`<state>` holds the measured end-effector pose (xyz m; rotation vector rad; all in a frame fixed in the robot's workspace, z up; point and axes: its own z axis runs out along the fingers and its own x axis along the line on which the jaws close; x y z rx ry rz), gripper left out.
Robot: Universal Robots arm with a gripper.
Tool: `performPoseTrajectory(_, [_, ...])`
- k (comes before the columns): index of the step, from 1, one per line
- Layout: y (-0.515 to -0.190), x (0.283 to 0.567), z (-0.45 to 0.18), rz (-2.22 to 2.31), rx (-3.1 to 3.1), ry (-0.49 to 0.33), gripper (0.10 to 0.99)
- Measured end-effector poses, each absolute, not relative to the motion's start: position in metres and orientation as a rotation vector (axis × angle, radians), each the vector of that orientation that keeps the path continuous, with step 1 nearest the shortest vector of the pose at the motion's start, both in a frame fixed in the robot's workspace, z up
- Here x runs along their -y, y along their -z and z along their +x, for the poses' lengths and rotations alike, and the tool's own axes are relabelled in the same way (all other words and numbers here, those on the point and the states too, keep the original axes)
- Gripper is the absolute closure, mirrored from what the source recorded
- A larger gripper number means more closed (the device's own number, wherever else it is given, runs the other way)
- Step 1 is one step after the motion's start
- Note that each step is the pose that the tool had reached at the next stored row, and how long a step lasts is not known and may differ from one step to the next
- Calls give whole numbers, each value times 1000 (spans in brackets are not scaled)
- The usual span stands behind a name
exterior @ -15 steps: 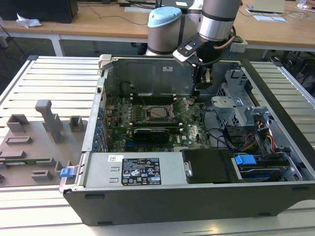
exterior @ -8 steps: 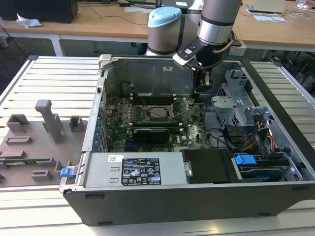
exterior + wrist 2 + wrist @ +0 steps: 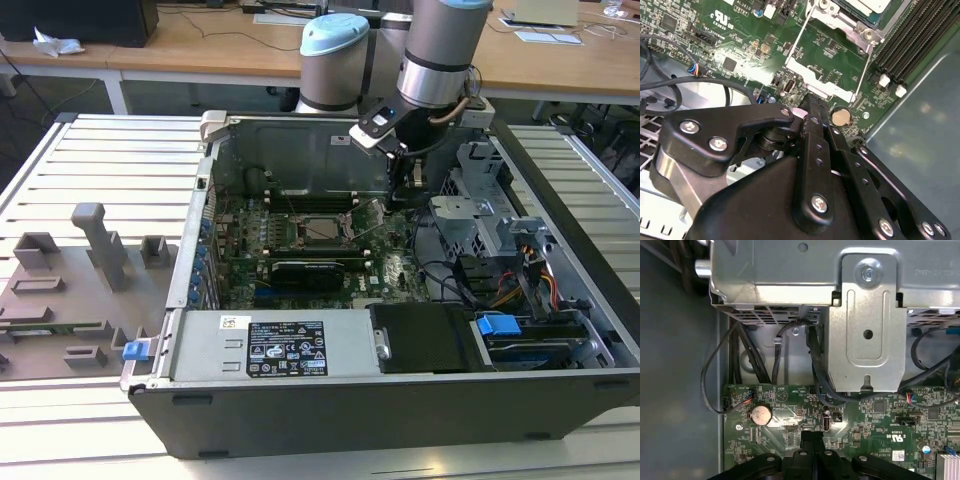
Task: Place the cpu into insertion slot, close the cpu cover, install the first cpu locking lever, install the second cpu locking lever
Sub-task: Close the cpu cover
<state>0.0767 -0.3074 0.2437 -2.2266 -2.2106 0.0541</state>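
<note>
The cpu [image 3: 323, 230] lies flat in the insertion slot [image 3: 300, 233] on the green motherboard; in the second wrist view its pale top [image 3: 867, 5] shows at the frame's edge. The cpu cover [image 3: 367, 216] is open, tilted up on the side of the slot toward the exterior view's right; its steel frame [image 3: 815, 80] has the board showing through its window. My gripper [image 3: 415, 183] hangs above the board to the right of the cover. Its black fingers are shut with nothing between them, and the tips [image 3: 810, 102] [image 3: 807, 437] are close to the cover's free edge.
A silver drive cage [image 3: 867, 330] [image 3: 470, 215] and black cables [image 3: 820, 375] stand just beyond the gripper. A coin battery [image 3: 841, 117] [image 3: 760, 414] sits beside the fingertips. Memory slots [image 3: 910, 35] flank the socket. The power supply [image 3: 270, 345] fills the case front.
</note>
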Motion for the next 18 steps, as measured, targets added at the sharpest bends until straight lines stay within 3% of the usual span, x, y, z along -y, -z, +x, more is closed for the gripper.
performPoseTrajectory(18, [-242,307,43,-2228,2211,-52,980])
